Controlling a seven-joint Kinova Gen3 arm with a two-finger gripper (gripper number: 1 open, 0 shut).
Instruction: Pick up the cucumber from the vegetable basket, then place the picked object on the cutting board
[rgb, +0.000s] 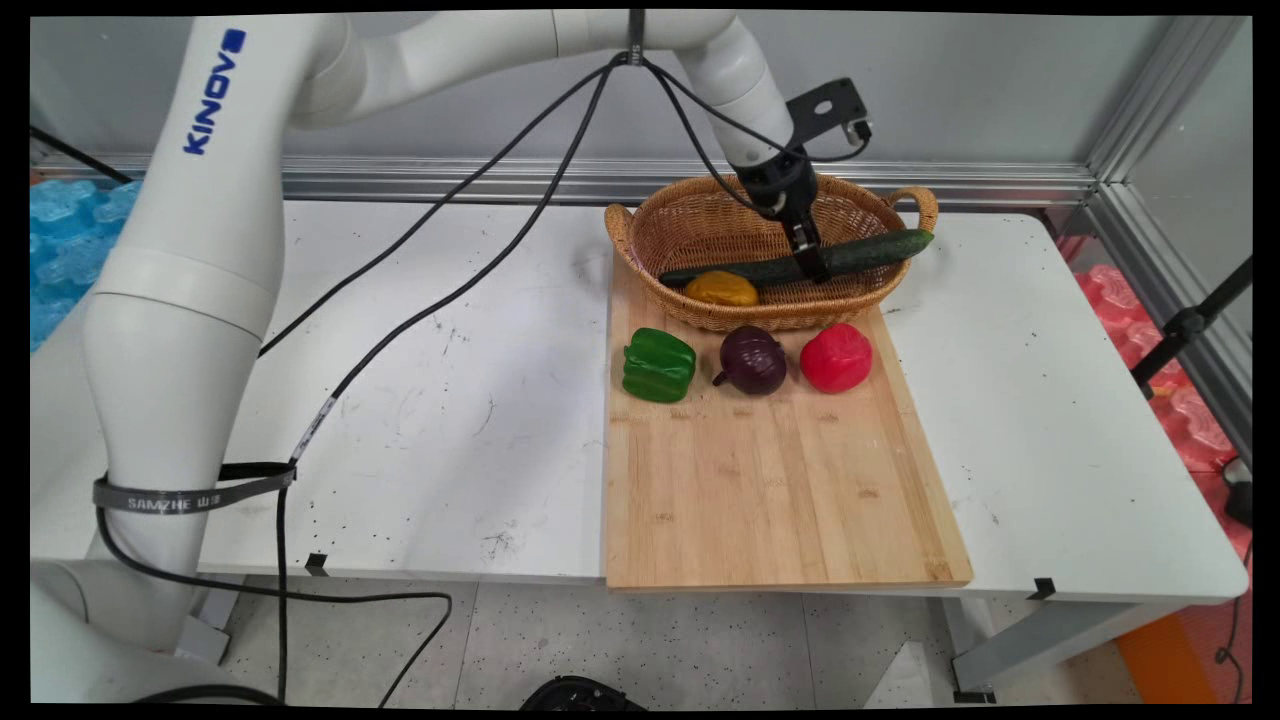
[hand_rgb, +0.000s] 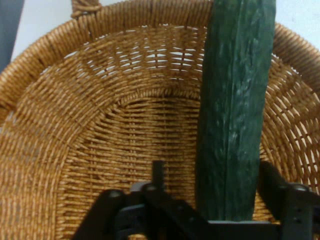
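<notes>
While the main view shows the gripper (rgb: 812, 262) reaching into the wicker basket (rgb: 700, 225), its fingers straddle the long cucumber (rgb: 870, 250) mid-length, one end overhanging the rim. Seen from the hand, the cucumber (hand_rgb: 235, 110) looks stiff, smooth, probably slippery.

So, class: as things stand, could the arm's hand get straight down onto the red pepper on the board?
Probably yes: the red pepper stands uncovered on the cutting board, though the hand is at the cucumber in the basket.
</notes>
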